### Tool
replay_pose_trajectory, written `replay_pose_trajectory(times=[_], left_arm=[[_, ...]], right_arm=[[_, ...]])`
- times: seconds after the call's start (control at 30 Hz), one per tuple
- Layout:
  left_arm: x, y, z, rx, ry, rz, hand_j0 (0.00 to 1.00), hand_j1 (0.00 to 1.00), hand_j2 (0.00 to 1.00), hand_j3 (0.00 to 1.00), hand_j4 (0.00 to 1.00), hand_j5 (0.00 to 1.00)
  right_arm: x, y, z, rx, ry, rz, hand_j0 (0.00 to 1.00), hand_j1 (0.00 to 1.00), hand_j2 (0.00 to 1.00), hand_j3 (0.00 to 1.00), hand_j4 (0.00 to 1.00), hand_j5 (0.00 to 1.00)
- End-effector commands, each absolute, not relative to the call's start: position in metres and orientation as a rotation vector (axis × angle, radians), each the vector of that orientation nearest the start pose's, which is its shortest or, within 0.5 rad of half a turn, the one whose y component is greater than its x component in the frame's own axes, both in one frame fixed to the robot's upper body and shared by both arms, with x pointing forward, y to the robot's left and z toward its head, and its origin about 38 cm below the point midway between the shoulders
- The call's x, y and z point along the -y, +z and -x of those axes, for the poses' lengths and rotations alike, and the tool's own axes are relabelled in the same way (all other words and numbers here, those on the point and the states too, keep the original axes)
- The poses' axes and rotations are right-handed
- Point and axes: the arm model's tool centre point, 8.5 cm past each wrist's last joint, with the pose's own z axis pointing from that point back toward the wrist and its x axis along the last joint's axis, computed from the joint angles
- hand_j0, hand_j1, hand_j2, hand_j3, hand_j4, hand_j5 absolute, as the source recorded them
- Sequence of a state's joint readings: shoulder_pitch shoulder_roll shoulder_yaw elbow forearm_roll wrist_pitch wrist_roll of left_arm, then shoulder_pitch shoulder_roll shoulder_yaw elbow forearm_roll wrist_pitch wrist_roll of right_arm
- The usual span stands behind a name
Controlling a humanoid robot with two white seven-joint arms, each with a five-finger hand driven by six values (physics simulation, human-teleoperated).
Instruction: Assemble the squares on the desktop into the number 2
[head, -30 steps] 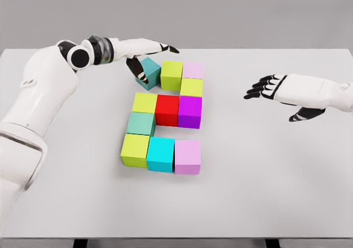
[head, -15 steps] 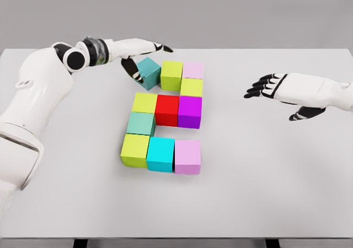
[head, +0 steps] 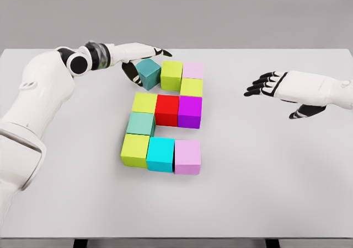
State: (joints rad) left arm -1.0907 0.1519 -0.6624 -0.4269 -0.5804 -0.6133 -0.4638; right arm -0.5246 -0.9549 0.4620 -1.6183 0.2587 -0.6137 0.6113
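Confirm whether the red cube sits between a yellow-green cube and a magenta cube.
Yes: the red cube sits in the middle row, the yellow-green cube against its left side and the magenta cube against its right.

Bright, even, diffuse light; faint soft shadows beneath the cubes (head: 165, 116); slightly soft render, no glare.

I see blocks (head: 165, 116) clustered mid-table (head: 265, 193), three rows joined by single blocks, left hand (head: 138, 60) at the far-left block (head: 148, 73), which sits skewed, right hand (head: 276, 88) well apart to the right
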Motion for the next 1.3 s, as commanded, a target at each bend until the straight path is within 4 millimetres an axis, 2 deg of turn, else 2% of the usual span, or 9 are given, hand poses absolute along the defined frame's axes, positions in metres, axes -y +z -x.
replay_pose_trajectory(times=[0.0,0.47,0.7,0.93,1.27], left_arm=[[-0.176,0.178,-0.578,1.328,-1.807,-0.274,1.00,1.00,1.00,1.00,1.00,1.00],[-0.163,0.185,-0.580,1.365,-1.810,-0.277,1.00,1.00,1.00,1.00,1.00,1.00],[-0.169,0.178,-0.579,1.330,-1.816,-0.279,1.00,1.00,1.00,1.00,1.00,1.00],[-0.167,0.185,-0.580,1.354,-1.809,-0.283,1.00,1.00,1.00,1.00,1.00,1.00],[-0.155,0.186,-0.580,1.363,-1.818,-0.269,1.00,1.00,1.00,1.00,1.00,1.00]], right_arm=[[0.327,0.254,-0.397,1.443,2.111,0.376,1.00,1.00,1.00,1.00,1.00,1.00],[0.326,0.256,-0.397,1.446,2.112,0.381,1.00,1.00,1.00,1.00,1.00,1.00],[0.326,0.257,-0.397,1.448,2.113,0.382,1.00,1.00,1.00,1.00,1.00,1.00],[0.326,0.258,-0.398,1.449,2.113,0.385,1.00,1.00,1.00,1.00,1.00,1.00],[0.325,0.259,-0.398,1.453,2.114,0.388,1.00,1.00,1.00,1.00,1.00,1.00]])
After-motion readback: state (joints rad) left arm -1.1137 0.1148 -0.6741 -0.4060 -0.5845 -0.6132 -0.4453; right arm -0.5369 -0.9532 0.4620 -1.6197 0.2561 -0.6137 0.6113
